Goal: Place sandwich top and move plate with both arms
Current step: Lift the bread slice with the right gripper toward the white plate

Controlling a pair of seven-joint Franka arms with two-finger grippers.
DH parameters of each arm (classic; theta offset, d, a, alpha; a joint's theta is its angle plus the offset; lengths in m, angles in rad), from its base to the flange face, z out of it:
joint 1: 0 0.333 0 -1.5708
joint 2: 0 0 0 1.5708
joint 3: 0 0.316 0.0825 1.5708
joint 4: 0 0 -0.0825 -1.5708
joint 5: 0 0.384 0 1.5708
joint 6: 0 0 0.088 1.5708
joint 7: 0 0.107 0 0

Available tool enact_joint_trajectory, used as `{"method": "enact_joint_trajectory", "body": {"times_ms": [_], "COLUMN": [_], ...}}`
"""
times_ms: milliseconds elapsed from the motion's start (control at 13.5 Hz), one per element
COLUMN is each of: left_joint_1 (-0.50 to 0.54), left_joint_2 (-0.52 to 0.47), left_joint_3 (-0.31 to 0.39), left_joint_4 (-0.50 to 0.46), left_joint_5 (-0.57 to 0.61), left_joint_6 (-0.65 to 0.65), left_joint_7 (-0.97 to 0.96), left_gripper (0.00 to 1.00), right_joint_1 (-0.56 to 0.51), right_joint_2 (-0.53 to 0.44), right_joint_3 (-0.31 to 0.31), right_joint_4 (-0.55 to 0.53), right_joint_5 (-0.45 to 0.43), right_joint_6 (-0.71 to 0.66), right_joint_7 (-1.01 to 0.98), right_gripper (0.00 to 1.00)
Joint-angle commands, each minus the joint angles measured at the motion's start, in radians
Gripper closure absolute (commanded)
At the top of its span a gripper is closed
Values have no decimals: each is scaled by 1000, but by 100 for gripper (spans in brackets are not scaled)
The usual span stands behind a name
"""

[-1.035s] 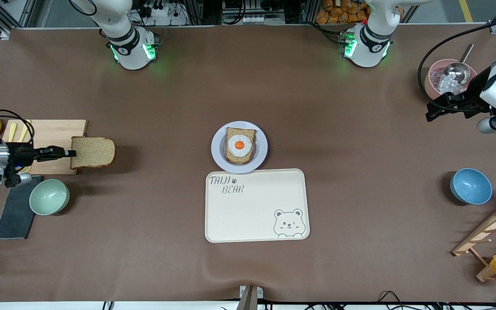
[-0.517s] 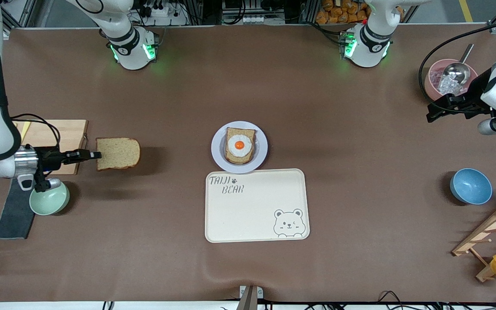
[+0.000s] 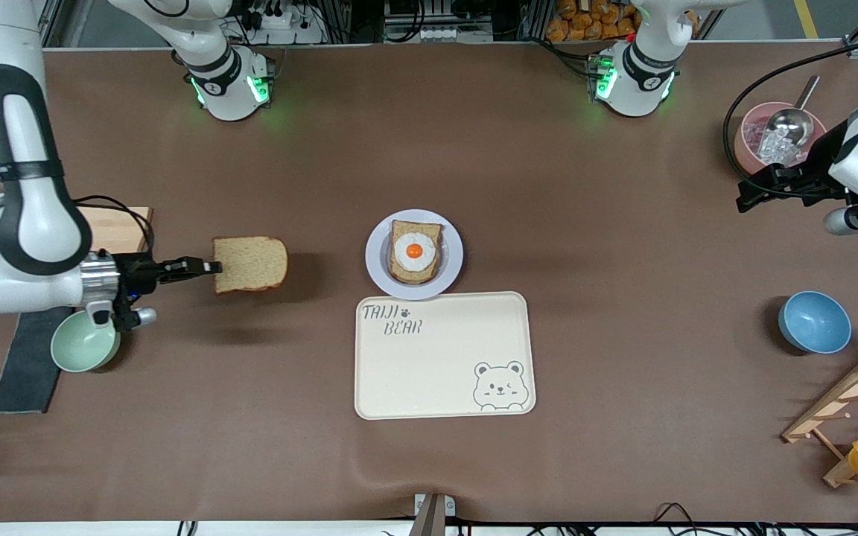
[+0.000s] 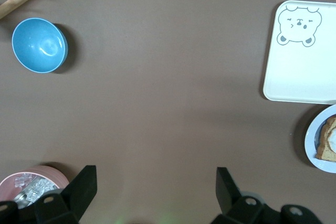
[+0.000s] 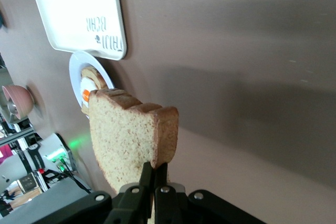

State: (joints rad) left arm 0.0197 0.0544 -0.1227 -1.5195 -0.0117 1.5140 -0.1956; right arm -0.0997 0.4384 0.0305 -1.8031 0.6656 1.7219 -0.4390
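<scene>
The sandwich top [image 3: 250, 264], a brown bread slice, hangs flat above the bare table, between the wooden board and the plate. My right gripper [image 3: 211, 267] is shut on its edge; in the right wrist view the slice [image 5: 131, 137] rises from the pinched fingers [image 5: 156, 174]. The pale plate [image 3: 375, 257] sits at the table's middle, bearing a bread slice with a fried egg [image 3: 415, 251], also visible in the right wrist view as the plate [image 5: 77, 66]. My left gripper [image 3: 748, 195] waits open in the air near the pink bowl; its fingers [image 4: 84, 182] stand wide with nothing between.
A cream bear tray [image 3: 444, 355] lies just nearer the camera than the plate. A green bowl [image 3: 83, 342] and dark cloth [image 3: 23, 368] sit under the right arm, beside a wooden board [image 3: 112, 223]. A pink bowl with scoop [image 3: 775, 134], blue bowl [image 3: 814, 321] and wooden rack [image 3: 846, 409] occupy the left arm's end.
My right gripper has carried the bread slice off the board's edge and toward the plate. The left arm has barely moved.
</scene>
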Motion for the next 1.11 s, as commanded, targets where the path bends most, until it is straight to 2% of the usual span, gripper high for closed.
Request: {"method": "enact_joint_trajectory", "body": {"times_ms": [0,443,813,1035], "left_joint_1": [5,5,3,3], "left_joint_2": [-4,-4,-2,-1], "left_joint_3": [2,2,2,2], "left_joint_4": [-2,-1,-1,-1], "left_joint_5": [-21,-21,-21,-21], "left_joint_6": [6,5,5,6], "left_joint_7": [5,5,5,5], "left_gripper": [0,0,0,0], "right_joint_1": [55,173,317,377], "right_joint_2": [-47,-78,-66,-63], "right_joint_3": [-9,-9,-11,-9], "right_joint_4": [-80,-125,-154,-154], "right_joint_5": [71,163,287,304], "right_joint_6": [60,178,324,360], "right_joint_7": [52,157,176,195], "right_gripper": [100,100,100,100]}}
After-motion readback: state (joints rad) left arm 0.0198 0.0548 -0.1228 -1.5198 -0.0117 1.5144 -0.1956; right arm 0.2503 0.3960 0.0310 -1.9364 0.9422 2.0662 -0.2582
